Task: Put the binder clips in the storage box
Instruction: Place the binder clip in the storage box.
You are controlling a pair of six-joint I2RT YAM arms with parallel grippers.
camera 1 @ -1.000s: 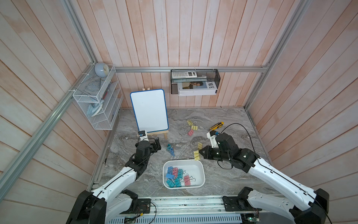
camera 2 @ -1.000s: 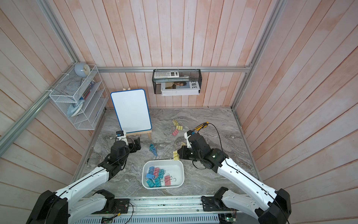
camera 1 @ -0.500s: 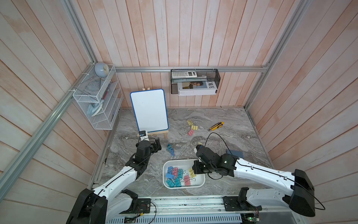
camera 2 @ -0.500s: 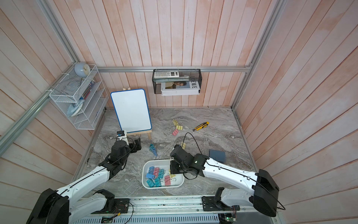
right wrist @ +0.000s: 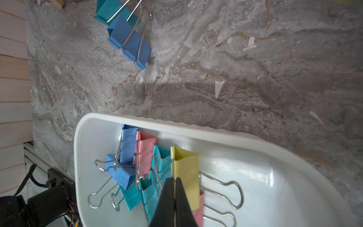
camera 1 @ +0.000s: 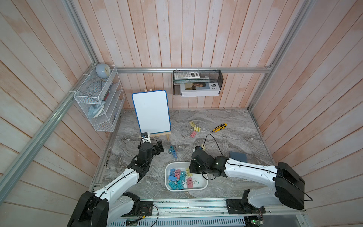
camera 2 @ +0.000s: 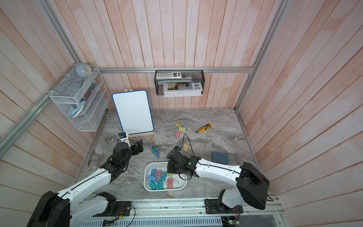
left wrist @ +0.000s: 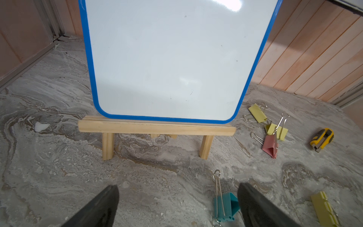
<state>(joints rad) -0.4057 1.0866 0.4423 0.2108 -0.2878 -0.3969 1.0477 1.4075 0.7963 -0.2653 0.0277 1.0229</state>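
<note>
- My right pincer [right wrist: 174, 196] is pressed together over the box [camera 1: 186, 189]. A yellow clip [right wrist: 184, 171] sits right at its tips, but I cannot tell whether I grip it.
- My left pincer [left wrist: 177, 188] is spread low over the worktop [camera 1: 225, 137], with a teal clip [left wrist: 225, 206] just beside 1 jaw.
- Most clips [camera 1: 179, 177] lie in the box, near centre. Loose on the worktop are a blue-teal bunch [camera 1: 172, 151] to the left, 3 far clips [camera 1: 194, 128], and 1 yellow stray [camera 2: 185, 147] by my right arm.
- I judge them light and stiff, with slick painted sides and wire handles that swing. I would pinch across the folded body, or squeeze both handles together.
</note>
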